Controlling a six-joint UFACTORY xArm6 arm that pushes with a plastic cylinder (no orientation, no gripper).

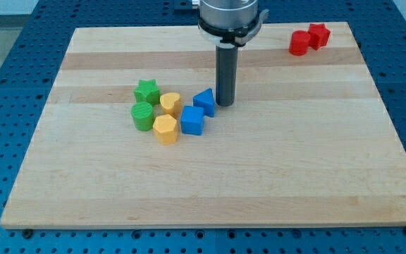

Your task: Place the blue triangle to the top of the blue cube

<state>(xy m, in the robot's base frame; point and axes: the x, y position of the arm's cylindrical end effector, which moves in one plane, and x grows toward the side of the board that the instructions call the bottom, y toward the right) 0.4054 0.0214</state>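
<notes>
tip: my tip (225, 104) down on the tabletop (273, 176), just right of the blue triangle (204, 101), touching or nearly so
claw: none on this rig, just a dark rod, so no open/shut state to tell
blue triangle: just left of tip, above-right of blue cube (192, 121), abt touching it
blue cube: below-left of tip
yellow blocks: two (170, 104) (165, 129), left of the blues
green blocks: star (146, 91) & cylinder (143, 116), further left
red blocks: pair (309, 38), far upper right of tip
</notes>
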